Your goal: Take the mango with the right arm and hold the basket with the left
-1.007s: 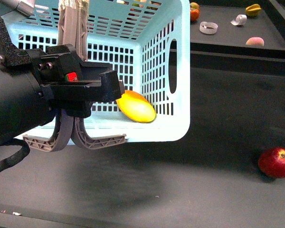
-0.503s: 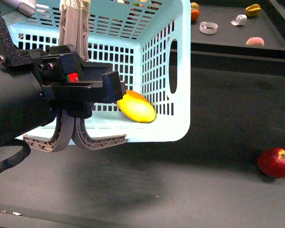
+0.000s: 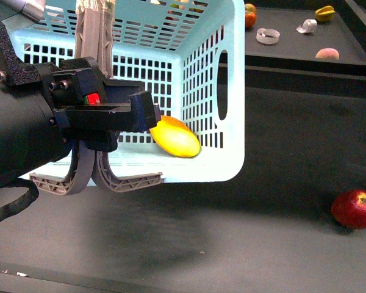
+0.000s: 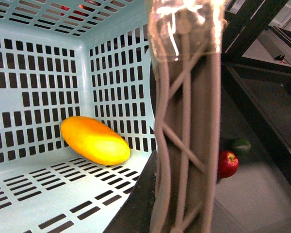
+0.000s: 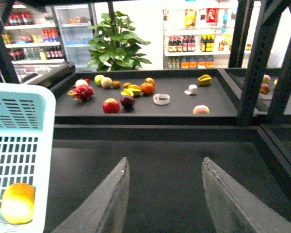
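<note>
Front view: smooth oval mango point(image 3: 175, 138) w/in slotted basket point(image 3: 201, 171).

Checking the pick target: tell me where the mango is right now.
In the front view the mango lies on the floor of the basket, in its right-hand corner; the red apple sits outside, far to its right.

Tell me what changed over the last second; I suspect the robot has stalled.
Nothing changed visibly, beyond perhaps a hair's shift of the left arm toward the mango. The arm stays in front of the basket, the mango lies inside it, the red apple rests on the table, and the right gripper is open and empty.
</note>
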{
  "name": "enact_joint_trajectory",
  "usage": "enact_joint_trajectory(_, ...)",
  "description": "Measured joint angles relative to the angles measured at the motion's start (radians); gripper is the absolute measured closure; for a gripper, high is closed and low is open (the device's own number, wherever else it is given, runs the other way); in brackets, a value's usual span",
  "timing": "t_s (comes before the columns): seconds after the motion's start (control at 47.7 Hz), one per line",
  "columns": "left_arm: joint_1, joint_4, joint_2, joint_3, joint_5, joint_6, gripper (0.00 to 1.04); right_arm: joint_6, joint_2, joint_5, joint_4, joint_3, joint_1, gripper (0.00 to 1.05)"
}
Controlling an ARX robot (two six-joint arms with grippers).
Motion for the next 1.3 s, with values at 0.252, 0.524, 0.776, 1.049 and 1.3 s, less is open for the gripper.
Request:
enact_joint_trajectory(0.252, 0.0, 0.0, 0.0, 0.0, 0.0, -0.001, 0.99, -0.027, -0.124, -0.008, -0.119, -0.006, -0.008, 1.03)
enact_joint_trajectory(0.524, 0.0, 0.0, 0.0, 0.0, 0.0, -0.001, 0.99, -0.032, -0.22, -0.009, -0.214, -0.006, -0.008, 1.03)
enact_joint_trajectory(0.776, 0.0, 0.0, 0.0, 0.0, 0.0, 0.0, 0.99, -0.032, -0.305, -0.009, -0.298, -0.006, -0.008, 1.03)
enact_joint_trajectory(1.049, 0.0, 0.0, 0.0, 0.0, 0.0, -0.001, 0.99, -0.033, -0.451, -0.011, -0.475, -0.005, -0.008, 1.03)
enact_joint_trajectory(1.3, 0.0, 0.0, 0.0, 0.0, 0.0, -0.001, 0.99, -0.033, -0.526, -0.011, -0.525, -0.005, -0.008, 1.03)
